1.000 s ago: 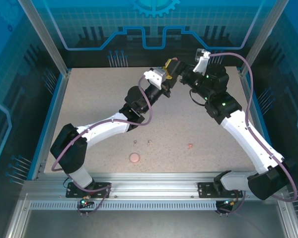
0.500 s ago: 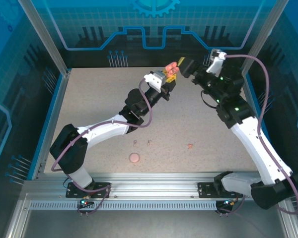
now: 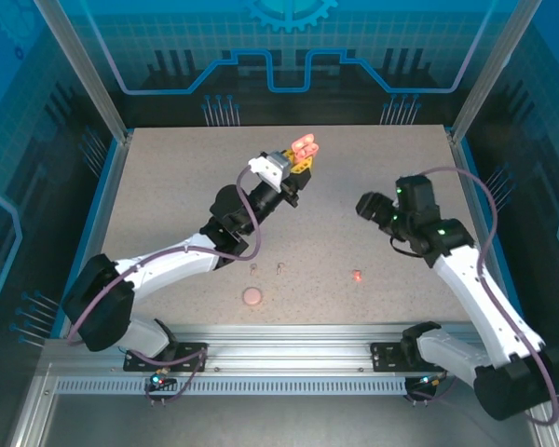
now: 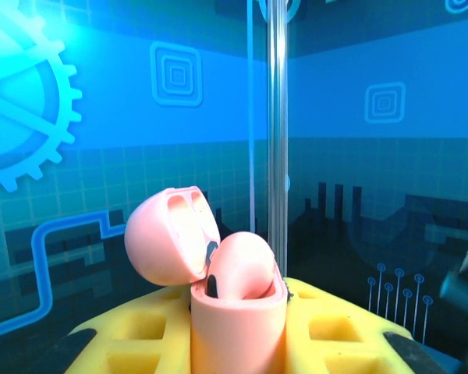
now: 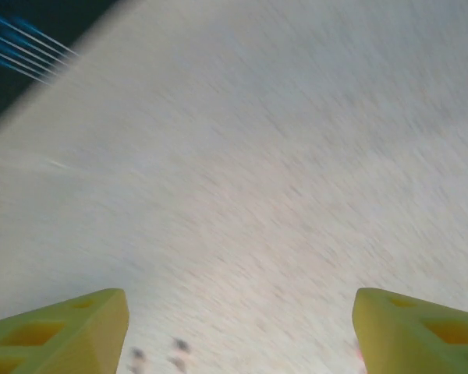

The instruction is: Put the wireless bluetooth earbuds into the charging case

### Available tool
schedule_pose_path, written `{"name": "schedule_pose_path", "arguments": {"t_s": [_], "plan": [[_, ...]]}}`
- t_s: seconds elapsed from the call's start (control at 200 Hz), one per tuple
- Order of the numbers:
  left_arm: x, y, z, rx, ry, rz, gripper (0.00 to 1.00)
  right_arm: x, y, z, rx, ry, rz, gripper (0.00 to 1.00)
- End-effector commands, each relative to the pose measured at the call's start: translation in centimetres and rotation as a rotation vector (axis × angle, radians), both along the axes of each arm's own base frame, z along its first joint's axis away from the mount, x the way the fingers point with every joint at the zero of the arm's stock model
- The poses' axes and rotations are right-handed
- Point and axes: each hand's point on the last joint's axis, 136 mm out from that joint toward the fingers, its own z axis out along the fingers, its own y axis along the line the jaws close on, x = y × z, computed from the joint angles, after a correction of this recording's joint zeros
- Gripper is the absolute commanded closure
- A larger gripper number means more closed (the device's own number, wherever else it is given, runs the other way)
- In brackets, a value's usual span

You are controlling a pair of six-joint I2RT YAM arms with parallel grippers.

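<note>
My left gripper (image 3: 296, 166) is held up over the far middle of the table, shut on the pink charging case (image 3: 305, 144). In the left wrist view the case body (image 4: 238, 319) stands upright between the yellow fingers (image 4: 125, 343), with its lid (image 4: 171, 234) swung open to the left. Two pale earbuds (image 3: 252, 269) (image 3: 279, 269) and one salmon-pink earbud (image 3: 357, 276) lie on the table near the front. My right gripper (image 3: 365, 205) hangs over the right middle of the table. Its yellow fingers (image 5: 54, 327) stand wide apart and open, with only blurred table between them.
A second round pink case (image 3: 252, 297) lies near the front edge, just in front of the pale buds. Blue panels and metal posts (image 3: 84, 74) wall in the speckled table (image 3: 168, 186) at the sides and the back.
The right gripper has drawn away from the held case, down and toward the near right. The left gripper has shifted a little to the left with the case.
</note>
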Motion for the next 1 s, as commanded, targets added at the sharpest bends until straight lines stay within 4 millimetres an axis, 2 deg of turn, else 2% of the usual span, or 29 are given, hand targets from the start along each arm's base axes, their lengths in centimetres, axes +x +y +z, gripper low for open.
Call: {"name": "schedule_pose_path", "arguments": {"t_s": [0.0,0.17,0.37,0.685,0.99], "plan": [[-1.4,1.1,2.3,-0.024,-0.065,-0.006,1.00,-3.3,-1.3,-5.5,-0.064,0.264,-0.040,0.29],[-2.3,1.9,2.4,-0.040,-0.063,-0.010,1.00,-4.9,-0.8,-10.3,-0.157,0.435,0.001,0.36],[-2.8,2.7,2.4,-0.052,-0.068,0.003,1.00,-5.1,0.7,-13.3,-0.284,0.554,0.086,0.45],[-3.1,3.0,2.6,-0.058,-0.078,0.003,1.00,-5.3,2.1,-16.3,-0.378,0.657,0.150,0.49],[-3.2,3.2,2.2,-0.054,-0.077,0.008,1.00,-5.6,2.2,-17.5,-0.401,0.688,0.163,0.50]]}}
